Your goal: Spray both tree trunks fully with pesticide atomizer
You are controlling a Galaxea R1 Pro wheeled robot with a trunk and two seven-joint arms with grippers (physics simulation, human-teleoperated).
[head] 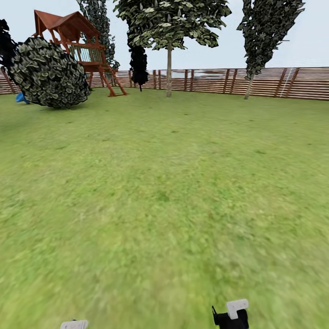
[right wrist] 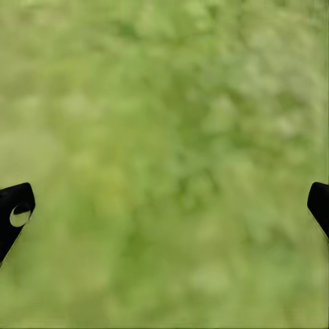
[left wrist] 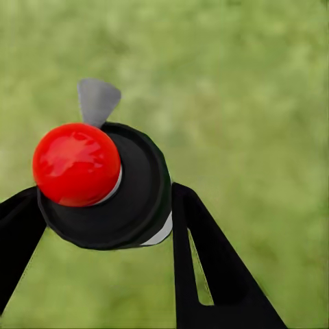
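Note:
The pesticide atomizer (left wrist: pixel 130 199), a small black bottle with a round red cap and a grey nozzle tab, sits between the two black fingers of my left gripper (left wrist: pixel 106 212), which is shut on it above blurred grass. My right gripper (right wrist: pixel 168 209) is open, its black fingertips (right wrist: pixel 15 214) far apart with only grass between them. Far ahead in the head view, a tall tree (head: pixel 169 27) with a bare grey-brown trunk (head: pixel 169 73) and a leafy crown stands near the fence. Parts of both arms peek in at the bottom edge of the head view.
A wide green lawn (head: pixel 164 192) stretches ahead to a brown slatted fence (head: pixel 274 82). A wooden playhouse (head: pixel 77 41) and a big round bush (head: pixel 48 73) stand at the back left. Dark narrow trees (head: pixel 269 32) rise at the back.

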